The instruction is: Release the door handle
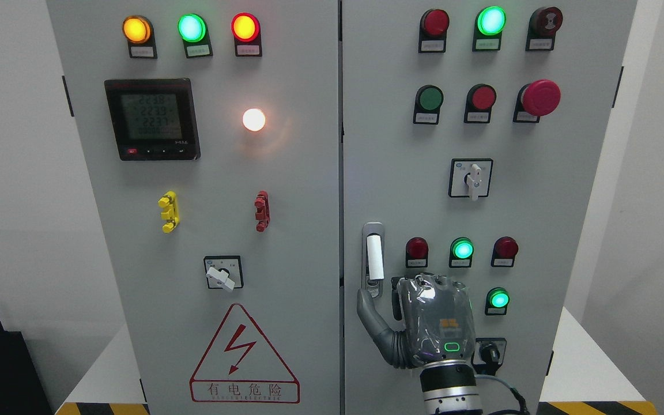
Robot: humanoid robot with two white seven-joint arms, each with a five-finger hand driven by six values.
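I see my right robot hand (424,323) just below the door handle (373,256) on the cabinet's right door (539,202), thumb possibly grazing its base, fingers seemingly relaxed and grasping nothing, still moving up toward the handle.

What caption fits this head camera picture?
Right grey robot hand hangs open just below the white door handle on the grey electrical cabinet.

- Grey two-door metal cabinet (286,190): smooth, matt painted finish.
- White door handle (374,257): smooth plastic in a silvery metal plate.
- Grey right hand (430,323): glossy plastic shell, metallic wrist.
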